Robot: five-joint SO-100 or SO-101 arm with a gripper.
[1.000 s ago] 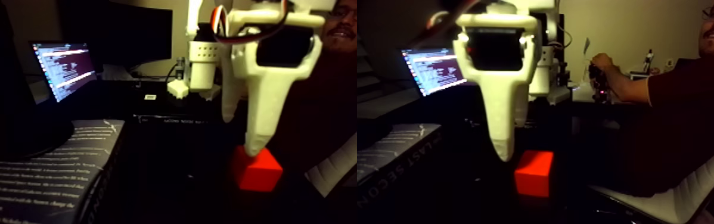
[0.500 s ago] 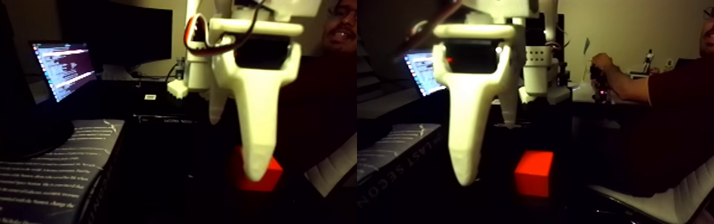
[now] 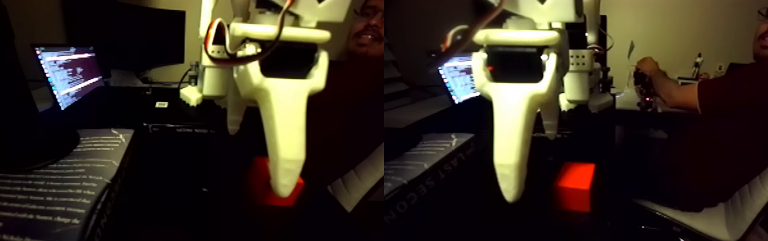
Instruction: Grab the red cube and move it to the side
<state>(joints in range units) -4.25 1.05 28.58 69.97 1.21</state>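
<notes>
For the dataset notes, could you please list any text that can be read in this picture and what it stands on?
"LAST SECON", cut off at the edge: on the spine of the book, right half of the fixed view.
Printed lines on the book's cover: too blurred to read.
Lines on the laptop screen: too small to read.
Label on the dark box: illegible.

"LAST SECON…" on book spine (image 3: 426, 172)

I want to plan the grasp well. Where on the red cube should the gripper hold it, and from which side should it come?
Probably from above, closing on two opposite upright faces of the red cube. It sits flat on the dark table with open surface around it. The gripper hangs over it, fingers pointing down, so a vertical descent looks shortest.
</notes>
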